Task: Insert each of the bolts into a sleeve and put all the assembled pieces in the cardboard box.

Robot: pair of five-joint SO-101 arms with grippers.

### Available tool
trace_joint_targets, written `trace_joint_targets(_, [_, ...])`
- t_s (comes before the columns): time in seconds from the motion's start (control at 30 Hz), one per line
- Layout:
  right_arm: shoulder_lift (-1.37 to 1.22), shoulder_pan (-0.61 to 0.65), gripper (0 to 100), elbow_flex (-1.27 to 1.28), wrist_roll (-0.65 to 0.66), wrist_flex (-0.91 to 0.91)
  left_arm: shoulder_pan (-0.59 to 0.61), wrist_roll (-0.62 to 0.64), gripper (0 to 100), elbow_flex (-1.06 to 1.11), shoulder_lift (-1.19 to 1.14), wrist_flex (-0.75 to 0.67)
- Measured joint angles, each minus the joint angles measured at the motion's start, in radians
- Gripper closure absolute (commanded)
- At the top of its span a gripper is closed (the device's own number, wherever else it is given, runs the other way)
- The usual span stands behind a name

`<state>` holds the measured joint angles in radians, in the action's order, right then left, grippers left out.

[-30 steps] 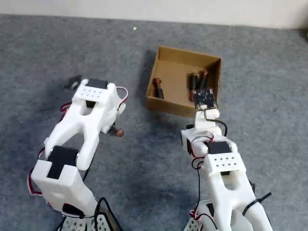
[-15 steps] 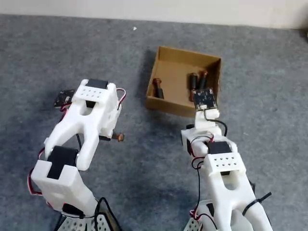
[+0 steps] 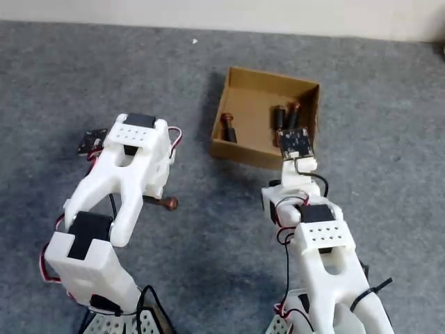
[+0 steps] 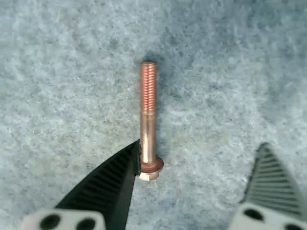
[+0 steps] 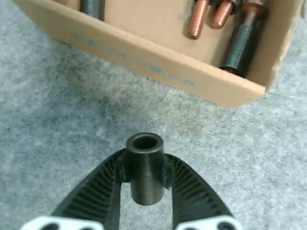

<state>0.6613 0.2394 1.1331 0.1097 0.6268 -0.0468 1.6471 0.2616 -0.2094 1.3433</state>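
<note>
Grey carpet (image 3: 208, 264), underlying all; on it a cardboard box (image 3: 245, 154), open-topped, set beyond the right arm, with bolt-and-sleeve pieces (image 3: 228, 128) lying inside. Right gripper (image 5: 145, 162), clamped on a dark sleeve (image 5: 144, 175) with its open bore showing, held over the carpet near the box's front wall and apart from it. Left gripper (image 4: 200, 146), fingers spread wide, low over a copper bolt (image 4: 147, 120) lying flat on the carpet apart from the box, one fingertip (image 4: 129, 163) touching the shank just by the head, the other well clear.
</note>
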Motion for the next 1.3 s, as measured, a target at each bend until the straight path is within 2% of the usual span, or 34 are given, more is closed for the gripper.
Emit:
trace_joint_targets(0.2, [0.0,0.0,99.3,0.0,0.0,0.0,0.0,0.0,61,-0.003,0.0,0.008])
trace_joint_targets(0.3, [0.0,0.0,99.3,0.0,0.0,0.0,0.0,-0.014,61,-0.044,0.02,0.075])
trace_joint_targets(0.47, [0.0,0.0,99.3,0.0,0.0,0.0,0.002,-0.218,61,-0.117,0.1,0.285])
trace_joint_targets(0.57, [0.0,0.0,99.3,0.0,0.0,0.0,0.044,-0.39,61,-0.12,0.12,0.315])
trace_joint_targets(0.7, [0.0,0.0,99.3,0.0,0.0,0.0,0.118,-0.681,61,-0.12,0.12,0.315])
trace_joint_targets(0.83, [0.0,0.0,99.3,0.0,0.0,0.0,0.161,-1.031,61,-0.12,0.12,0.315])
trace_joint_targets(1.13, [0.0,-0.003,99.3,0.0,0.0,0.0,0.164,-1.877,61,-0.12,0.12,0.315])
trace_joint_targets(1.2, [0.0,-0.005,99.3,0.0,0.0,0.0,0.164,-2.021,62,-0.12,0.12,0.315])
trace_joint_targets(1.3, [0.0,-0.006,99.3,0.0,0.0,0.0,0.164,-2.171,68,-0.12,0.12,0.321])
